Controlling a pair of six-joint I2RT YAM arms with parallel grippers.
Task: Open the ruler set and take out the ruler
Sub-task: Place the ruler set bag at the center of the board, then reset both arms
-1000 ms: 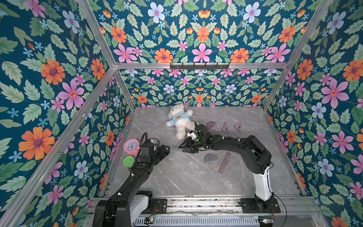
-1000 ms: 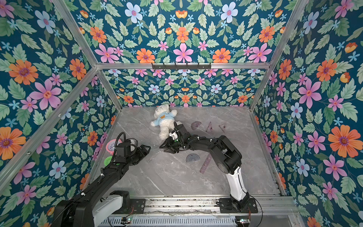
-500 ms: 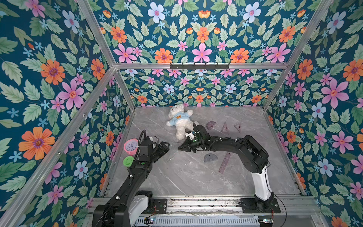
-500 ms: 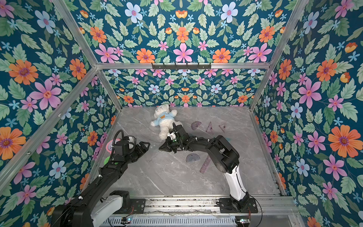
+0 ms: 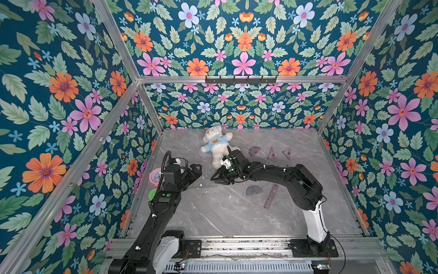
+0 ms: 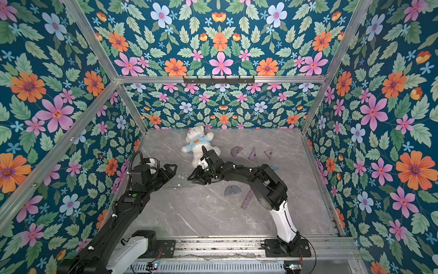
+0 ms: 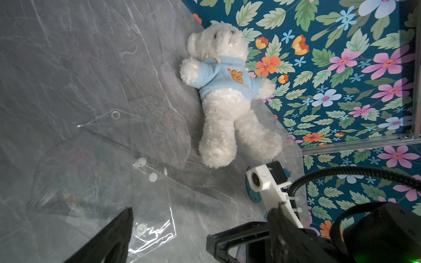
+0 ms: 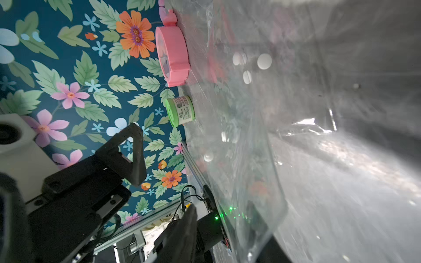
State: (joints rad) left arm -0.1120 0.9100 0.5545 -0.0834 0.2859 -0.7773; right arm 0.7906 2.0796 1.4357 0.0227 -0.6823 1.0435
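The ruler set is a clear plastic pouch (image 7: pixel 155 234) with white snaps, between both grippers, with one edge raised off the marble table (image 5: pixel 213 213) at the right gripper; in both top views only its snaps (image 5: pixel 201 184) (image 6: pixel 179 184) show. My left gripper (image 5: pixel 198 172) is open just left of the pouch, one finger (image 7: pixel 114 234) over its corner. My right gripper (image 5: pixel 215 178) points left at the pouch. Its jaws stand apart, with the pouch's edge (image 8: pixel 257 216) between them. A purple ruler (image 5: pixel 271 196) (image 6: pixel 247 198) lies on the table inside the bend of my right arm.
A white teddy bear (image 5: pixel 216 147) lies behind the right gripper. Two protractors (image 5: pixel 253 190) (image 5: pixel 254 150) and two set squares (image 5: pixel 271 153) (image 5: pixel 286 151) rest on the table. A pink clock (image 5: pixel 155 175) and a green roll (image 5: pixel 152 193) sit by the left wall.
The right gripper's jaws closed and have come apart again at the pouch. The left gripper opened a little wider and shifted slightly toward the back.
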